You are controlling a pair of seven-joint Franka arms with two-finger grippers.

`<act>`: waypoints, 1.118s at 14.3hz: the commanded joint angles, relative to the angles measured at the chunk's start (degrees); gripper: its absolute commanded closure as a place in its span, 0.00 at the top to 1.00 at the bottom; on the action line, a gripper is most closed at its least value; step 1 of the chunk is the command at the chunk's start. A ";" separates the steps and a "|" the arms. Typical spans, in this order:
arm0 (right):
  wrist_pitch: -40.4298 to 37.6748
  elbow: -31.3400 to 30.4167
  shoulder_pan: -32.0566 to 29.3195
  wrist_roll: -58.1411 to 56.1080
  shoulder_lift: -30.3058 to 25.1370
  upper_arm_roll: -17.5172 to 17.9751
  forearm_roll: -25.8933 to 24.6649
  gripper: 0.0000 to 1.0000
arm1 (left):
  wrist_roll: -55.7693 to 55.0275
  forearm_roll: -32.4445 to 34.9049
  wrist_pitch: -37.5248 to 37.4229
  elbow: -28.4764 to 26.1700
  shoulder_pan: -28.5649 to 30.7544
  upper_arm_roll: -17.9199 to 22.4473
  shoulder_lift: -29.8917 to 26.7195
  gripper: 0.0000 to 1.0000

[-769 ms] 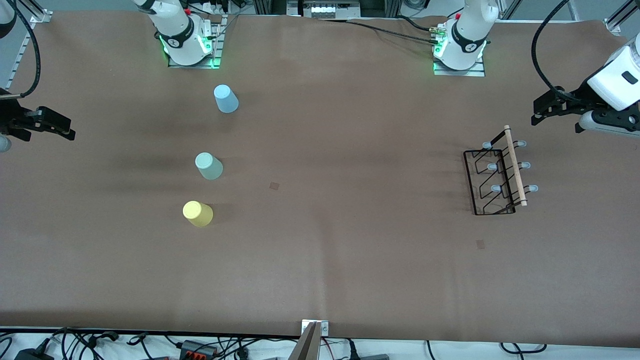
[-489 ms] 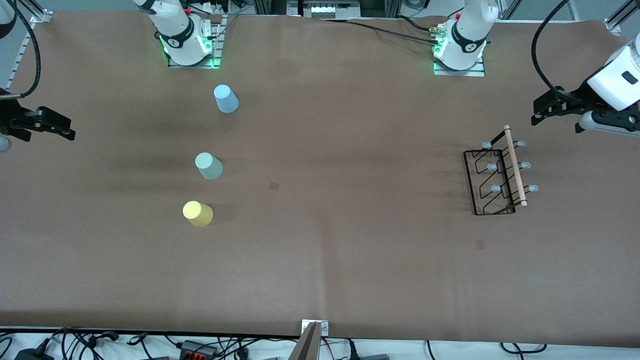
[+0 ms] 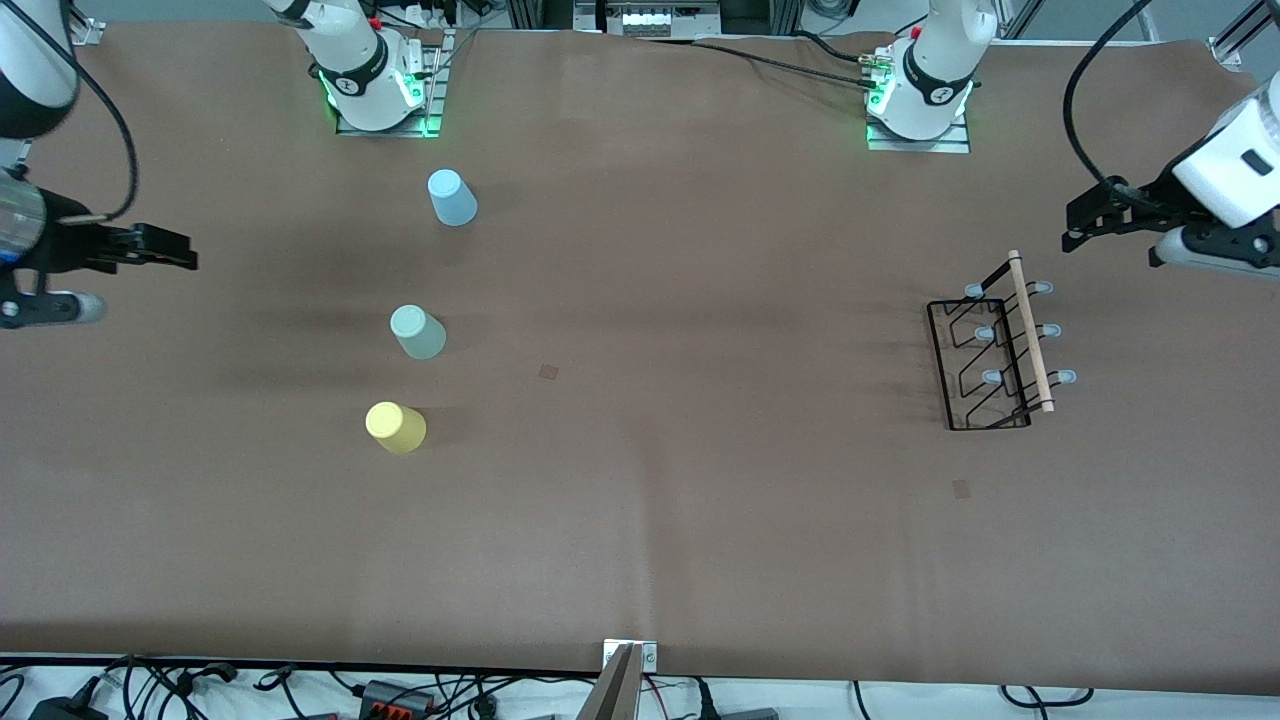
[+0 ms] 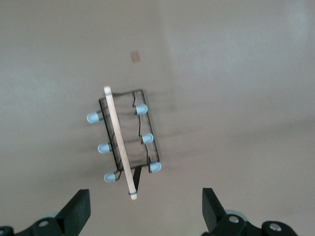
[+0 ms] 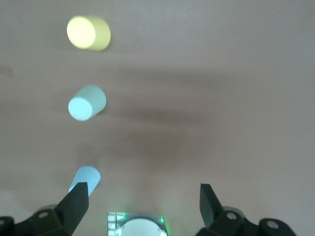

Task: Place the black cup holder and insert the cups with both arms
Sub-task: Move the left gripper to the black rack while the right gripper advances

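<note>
My right gripper (image 3: 180, 256) hangs in the air at the right arm's end of the table, fingers (image 5: 76, 202) spread wide. My left gripper (image 3: 1078, 232) (also empty) hangs at the left arm's end, fingers (image 4: 78, 210) equally wide apart.

3 cups (image 3: 418, 332) toward right arm's end; cup holder (image 3: 992, 352) toward left arm's end.

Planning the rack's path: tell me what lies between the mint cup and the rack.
Front view: only bare table between the mint cup and the black cup holder, save a small dark square mark.
</note>
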 commanded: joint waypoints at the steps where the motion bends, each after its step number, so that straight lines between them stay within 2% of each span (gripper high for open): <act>1: 0.51 -4.17 0.67 -0.94 -2.58 0.03 0.59 1.00 | 0.59 0.24 -5.29 1.58 0.63 0.56 3.22 1.00; 3: 7.78 -11.96 1.38 -0.94 -6.96 0.03 0.59 1.00 | 0.77 0.24 -7.66 4.48 2.47 0.56 7.34 1.00; 6: 22.19 -31.81 1.38 -0.94 -18.72 0.03 0.59 1.00 | 2.17 0.07 -8.20 7.39 5.73 0.47 11.66 1.00; 7: 25.11 -35.62 1.38 -0.94 -21.02 -0.06 0.59 1.00 | 2.35 0.33 -7.33 6.78 5.82 0.47 11.84 1.00; 9: 25.23 -36.62 1.38 -0.50 -21.75 -0.06 0.68 1.00 | 0.86 1.12 -3.05 3.11 5.82 0.38 11.75 1.00; 11: 25.22 -36.53 1.99 -0.41 -21.66 0.03 0.59 1.00 | 0.68 1.47 8.26 -3.30 5.91 0.29 10.97 1.00; 16: 23.56 -36.36 2.34 -0.41 -21.75 0.03 0.59 1.00 | -0.90 2.09 28.15 -21.14 6.00 -0.06 5.52 1.00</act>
